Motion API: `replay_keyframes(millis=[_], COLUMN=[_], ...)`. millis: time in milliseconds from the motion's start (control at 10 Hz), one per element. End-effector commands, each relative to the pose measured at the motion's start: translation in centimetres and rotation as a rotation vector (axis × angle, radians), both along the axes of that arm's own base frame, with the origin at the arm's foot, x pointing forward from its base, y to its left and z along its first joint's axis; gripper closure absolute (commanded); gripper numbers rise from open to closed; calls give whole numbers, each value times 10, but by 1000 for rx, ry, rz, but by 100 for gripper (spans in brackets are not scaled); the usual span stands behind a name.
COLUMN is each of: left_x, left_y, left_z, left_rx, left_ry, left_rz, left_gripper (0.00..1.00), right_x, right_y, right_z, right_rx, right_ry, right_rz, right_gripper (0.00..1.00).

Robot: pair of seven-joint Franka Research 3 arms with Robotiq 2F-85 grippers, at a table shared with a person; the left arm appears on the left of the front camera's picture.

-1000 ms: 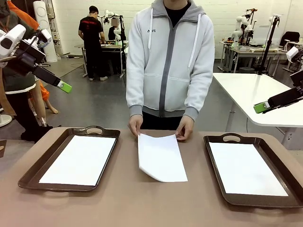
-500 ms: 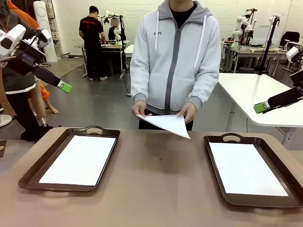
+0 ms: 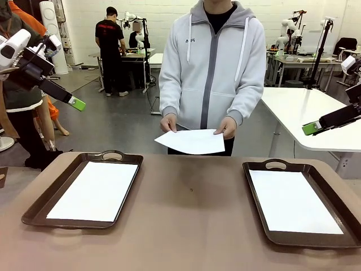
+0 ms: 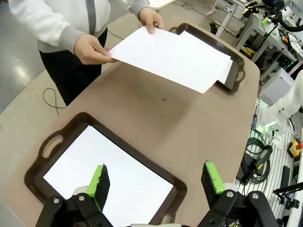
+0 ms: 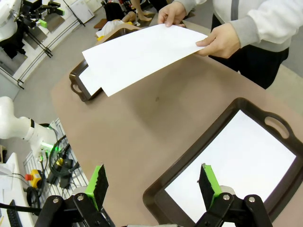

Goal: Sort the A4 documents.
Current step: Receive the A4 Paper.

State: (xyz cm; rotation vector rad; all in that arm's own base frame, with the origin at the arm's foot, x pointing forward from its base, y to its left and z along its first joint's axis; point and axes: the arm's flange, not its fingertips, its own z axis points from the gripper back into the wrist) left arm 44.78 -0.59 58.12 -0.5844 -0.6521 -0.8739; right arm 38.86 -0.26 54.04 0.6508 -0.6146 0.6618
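Note:
A person at the far side holds one of the A4 documents, a blank white sheet (image 3: 192,141), level in both hands above the table's far edge; it also shows in the left wrist view (image 4: 175,59) and the right wrist view (image 5: 142,54). A second sheet (image 3: 96,191) lies in the left brown tray (image 3: 39,206), and a third sheet (image 3: 293,200) lies in the right brown tray (image 3: 254,197). My left gripper (image 4: 156,178) hangs open and empty high above the left tray's sheet (image 4: 109,175). My right gripper (image 5: 154,182) is open and empty above the right tray's sheet (image 5: 236,165).
The brown tabletop (image 3: 192,220) lies bare between the two trays. In the front view my left gripper (image 3: 76,103) is raised at the far left and my right gripper (image 3: 310,128) at the far right, both off the table. A white table (image 3: 304,107) stands behind on the right.
The person lifted the sheet off the middle of the table and now holds it flat in the air near their waist. Both arms stayed still.

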Motion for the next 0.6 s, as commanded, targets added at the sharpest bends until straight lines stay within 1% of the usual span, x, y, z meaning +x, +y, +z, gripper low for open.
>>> replay_keyframes(millis=[0, 500], left_x=[-1, -1], left_y=[-1, -1], left_z=[1, 1], left_rx=[3, 3], left_ry=[-2, -2], left_rz=[-4, -4], left_gripper=[0, 0], right_x=[0, 0], right_y=[0, 0], right_z=[0, 0], right_rx=[0, 0], right_ry=[-2, -2], right_rz=[4, 4], right_gripper=[0, 0])
